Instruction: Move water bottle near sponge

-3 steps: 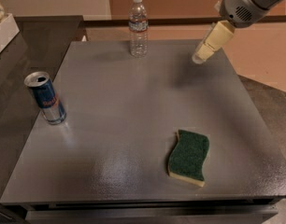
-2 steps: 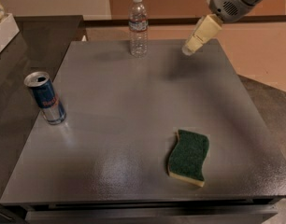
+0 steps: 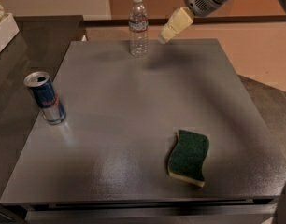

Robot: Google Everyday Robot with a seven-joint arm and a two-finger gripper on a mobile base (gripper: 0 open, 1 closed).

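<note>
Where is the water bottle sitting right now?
In the camera view, the water bottle stands upright at the far edge of the table, with the gripper hovering to its right in the picture, not touching.

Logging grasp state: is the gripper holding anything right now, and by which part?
Nothing is held. The gripper hovers beside the water bottle, apart from it; the bottle stands upright, untouched.

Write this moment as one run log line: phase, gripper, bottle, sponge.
phase: pre-grasp | gripper: raised right of water bottle, not touching | water bottle: upright, far side | sponge: flat, front right
</note>
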